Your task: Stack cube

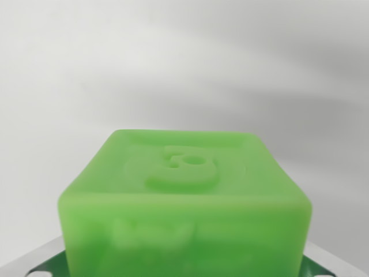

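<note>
One green cube (184,202) is sitting close beneath the gripper, whose jaws are likely showing at the bottom corners; descending off-centre is risking nudging it aside

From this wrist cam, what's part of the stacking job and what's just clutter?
Part of the job:
- green cube, filling the lower middle of the view, with a raised figure on its top face
- silvery and dark green parts at the bottom corners, likely the claw; open or shut cannot be told

Just lying about:
- nothing; only the plain white surface shows behind

No second cube is in view.
</note>
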### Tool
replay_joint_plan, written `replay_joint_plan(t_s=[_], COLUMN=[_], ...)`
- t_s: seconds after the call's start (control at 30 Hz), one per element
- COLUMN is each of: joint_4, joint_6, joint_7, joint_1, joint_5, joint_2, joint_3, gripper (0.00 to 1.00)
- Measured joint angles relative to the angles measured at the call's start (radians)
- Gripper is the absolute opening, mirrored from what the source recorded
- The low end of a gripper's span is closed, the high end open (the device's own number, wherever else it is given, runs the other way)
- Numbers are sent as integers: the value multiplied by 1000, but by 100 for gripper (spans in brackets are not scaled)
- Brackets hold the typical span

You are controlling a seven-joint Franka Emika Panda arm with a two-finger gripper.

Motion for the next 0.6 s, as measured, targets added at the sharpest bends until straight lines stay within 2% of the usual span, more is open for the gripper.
replay_joint_plan(t_s=[0.6], joint_4=[-1], joint_6=[0], joint_7=[-7], joint_1=[-51], joint_5=[4], joint_2=[-1], joint_3=[-10], gripper=[0])
